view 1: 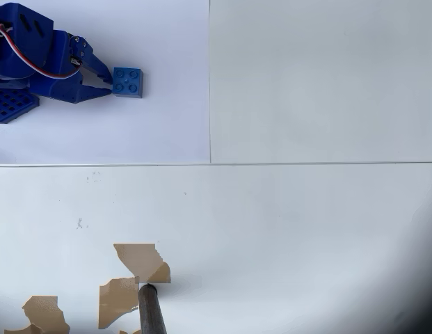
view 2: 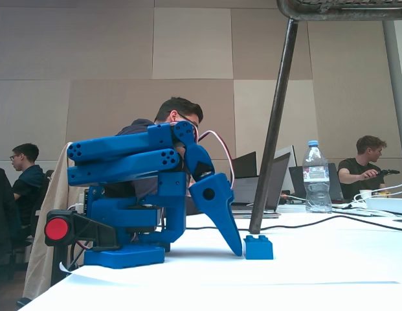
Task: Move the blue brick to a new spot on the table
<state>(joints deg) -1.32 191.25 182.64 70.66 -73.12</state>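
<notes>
The blue brick (view 1: 127, 81) is small and square with four studs, and it sits flat on a bright white paper sheet (view 1: 160, 125) at the upper left of the overhead view. My blue gripper (view 1: 109, 84) reaches in from the left, its two fingertips just short of the brick's left side, a small gap between them and nothing held. In the fixed view the gripper (view 2: 237, 247) slopes down to the surface beside the brick (view 2: 258, 247), touching it or nearly so. The white table (view 1: 306, 229) spreads to the right and below.
A blue perforated base plate (view 1: 10, 104) lies under the arm at the left edge. Torn brown patches (view 1: 139, 261) and a dark stand leg (view 1: 152, 309) are at the bottom left. A water bottle (view 2: 315, 176), laptops and seated people are behind the table.
</notes>
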